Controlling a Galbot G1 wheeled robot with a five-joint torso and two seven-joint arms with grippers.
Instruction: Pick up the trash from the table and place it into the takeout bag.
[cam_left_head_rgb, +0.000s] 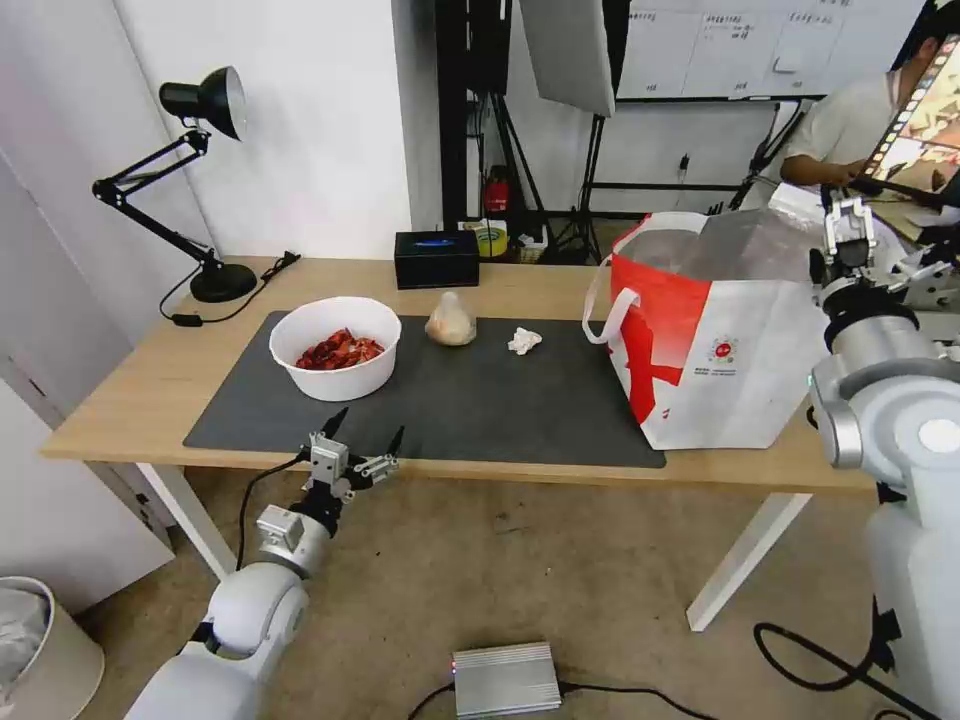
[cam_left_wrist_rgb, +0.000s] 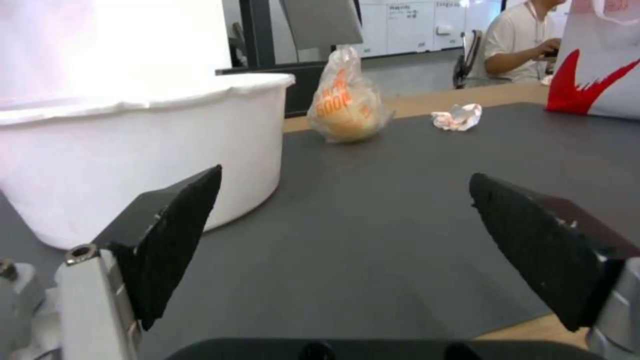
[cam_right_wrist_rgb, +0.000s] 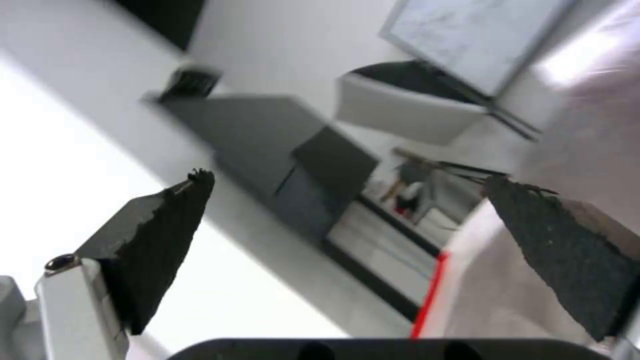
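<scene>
On the table, a dark mat carries the trash. The trash here is a white bowl of red shells, a clear bag with a beige lump and a crumpled white tissue. The takeout bag stands open at the mat's right end. My left gripper hovers open and empty at the table's front edge, just before the bowl. Beyond its fingers lie the lump bag and tissue. My right gripper is raised past the takeout bag's right side, open and empty.
A black desk lamp stands at the table's back left, and a black box sits at the back edge behind the mat. On the floor are a silver unit and a white bin. A person sits behind on the right.
</scene>
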